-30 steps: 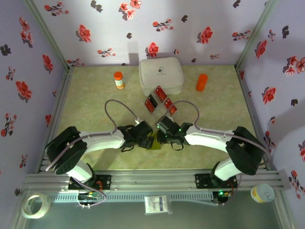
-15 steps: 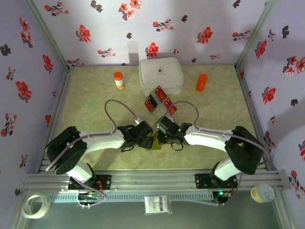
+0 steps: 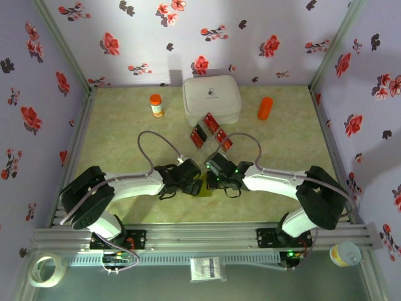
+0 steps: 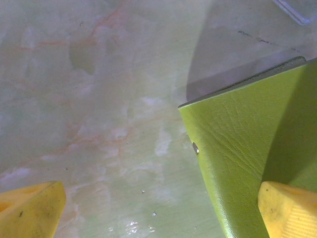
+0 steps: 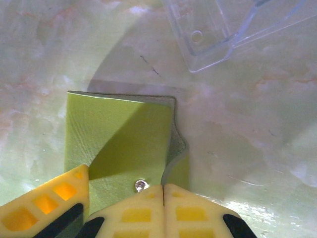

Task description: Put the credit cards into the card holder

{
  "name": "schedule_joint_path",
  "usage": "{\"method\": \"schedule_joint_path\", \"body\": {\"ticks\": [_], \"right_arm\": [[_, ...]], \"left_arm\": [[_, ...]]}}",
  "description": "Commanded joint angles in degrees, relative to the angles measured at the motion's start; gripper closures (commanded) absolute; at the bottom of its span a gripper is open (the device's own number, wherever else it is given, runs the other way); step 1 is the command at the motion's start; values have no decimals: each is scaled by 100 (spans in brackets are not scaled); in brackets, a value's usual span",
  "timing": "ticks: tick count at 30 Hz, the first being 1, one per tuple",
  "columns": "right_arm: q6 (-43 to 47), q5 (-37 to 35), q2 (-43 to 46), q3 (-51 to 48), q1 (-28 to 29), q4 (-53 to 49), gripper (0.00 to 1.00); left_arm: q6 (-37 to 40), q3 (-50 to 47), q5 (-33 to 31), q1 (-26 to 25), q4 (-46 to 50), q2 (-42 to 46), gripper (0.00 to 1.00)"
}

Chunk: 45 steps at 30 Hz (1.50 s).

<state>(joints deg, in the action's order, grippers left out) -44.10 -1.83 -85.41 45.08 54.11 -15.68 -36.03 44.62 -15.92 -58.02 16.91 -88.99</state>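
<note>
The olive-green card holder lies on the table between the two grippers. In the right wrist view the card holder lies closed, with a silver stud near my right gripper, which is shut on its near right edge, where a grey-lined flap lifts. My left gripper is open. Its right fingertip is over the card holder, and its left fingertip is over bare table. Three red and dark credit cards lie farther back.
A large white rounded case stands at the back centre. An orange bottle is to its left and an orange cylinder to its right. A clear plastic piece lies just beyond the card holder.
</note>
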Motion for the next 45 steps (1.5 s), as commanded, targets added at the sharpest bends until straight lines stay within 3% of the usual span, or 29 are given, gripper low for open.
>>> {"method": "schedule_joint_path", "body": {"ticks": [1,25,37,45], "right_arm": [[-113,248,99,-105,-22,310,100],[-420,526,-449,-272,-19,940,100],[-628,525,-355,-759,-23,1214,100],[-601,569,-345,-789,-14,1259,100]], "left_arm": [[-18,-158,-150,-43,482,-124,0],[-57,-263,-147,-43,438,28,0],[-237,-196,-156,125,441,482,0],[-102,-206,-120,212,277,276,0]]}}
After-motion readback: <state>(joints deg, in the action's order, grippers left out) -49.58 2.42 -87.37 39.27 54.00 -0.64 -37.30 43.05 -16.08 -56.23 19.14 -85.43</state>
